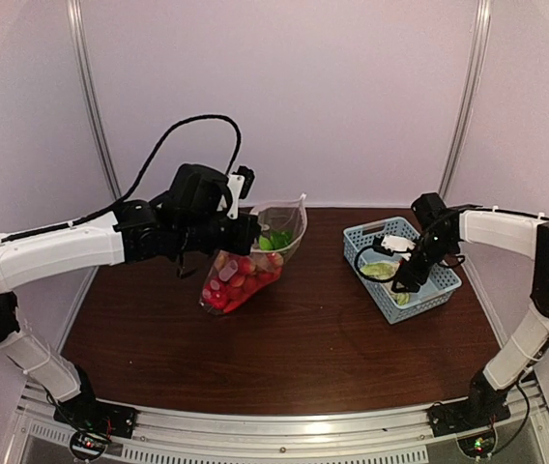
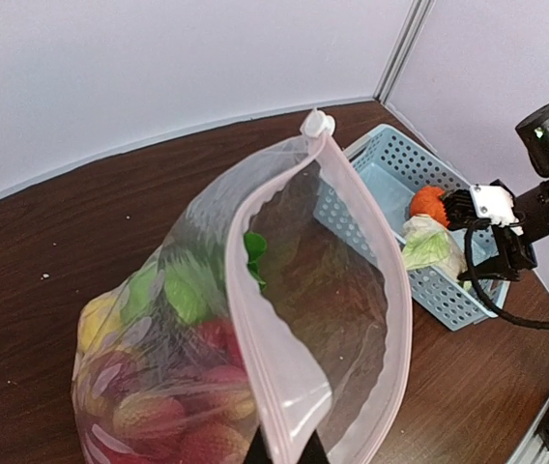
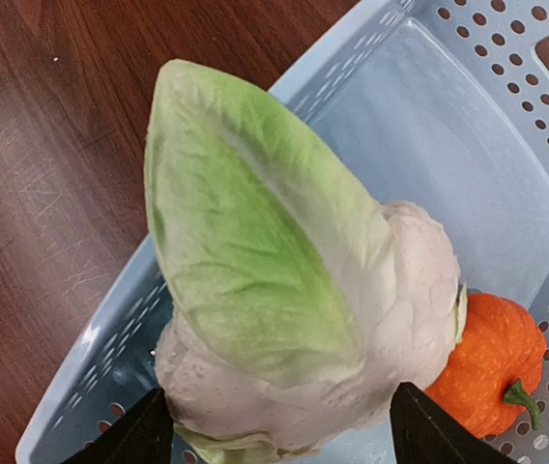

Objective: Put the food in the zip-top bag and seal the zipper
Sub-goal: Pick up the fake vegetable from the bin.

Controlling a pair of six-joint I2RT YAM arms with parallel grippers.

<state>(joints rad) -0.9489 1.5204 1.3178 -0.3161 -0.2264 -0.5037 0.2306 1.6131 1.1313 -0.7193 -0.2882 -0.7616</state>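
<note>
The clear zip-top bag (image 1: 250,261) stands on the table with its mouth open, holding red, yellow and green toy food (image 2: 168,387). Its pink zipper strip (image 2: 241,319) is unsealed, with a white slider (image 2: 316,123) at the far end. My left gripper (image 2: 289,454) is shut on the near edge of the bag's mouth and holds it up; it also shows in the top view (image 1: 245,232). My right gripper (image 3: 279,440) is open inside the blue basket (image 1: 429,290), one finger on each side of the pale cabbage (image 3: 284,290). The small orange pumpkin (image 3: 487,362) lies beside the cabbage.
The light-blue mesh basket (image 3: 468,145) sits at the right of the brown table, its wall close around my right fingers. The basket also shows in the left wrist view (image 2: 376,159), just behind the bag. Pale walls enclose the table.
</note>
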